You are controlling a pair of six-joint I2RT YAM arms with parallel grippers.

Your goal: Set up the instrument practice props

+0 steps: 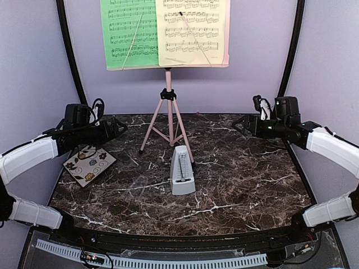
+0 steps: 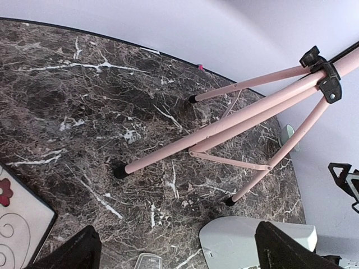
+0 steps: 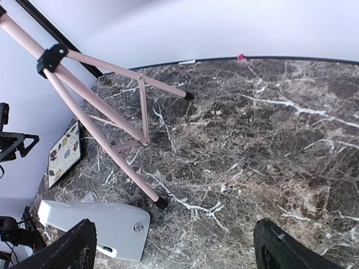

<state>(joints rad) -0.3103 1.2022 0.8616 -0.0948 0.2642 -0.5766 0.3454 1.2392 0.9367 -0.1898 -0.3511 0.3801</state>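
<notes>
At the near edge of the dark marble table [image 1: 252, 190], a white slotted strip [image 1: 157, 261] runs between the two arm bases. Just beyond, near the table's middle, the small light-grey metronome [image 1: 182, 171] stands upright, close in front of one foot of the pink music stand [image 1: 168, 112] and partly covering that leg from above. To its left, near the table's left edge, a floral tile [image 1: 88, 164] lies flat, set at an angle. Both arms hang above the table sides, well apart from the props: the left gripper [image 2: 176, 235] is spread wide and holds nothing, above the marble between tile and stand; the right gripper [image 3: 174, 230] is likewise spread wide and empty, over bare marble on the right. The stand's three legs splay on the far half of the table. Its desk, at the top of the overhead view, carries a green music sheet [image 1: 129, 33] on the left and a pale yellow music sheet [image 1: 190, 31] on the right, the yellow overlapping the green. A thin retaining wire crosses each sheet. Both show printed staves, too small to read.
</notes>
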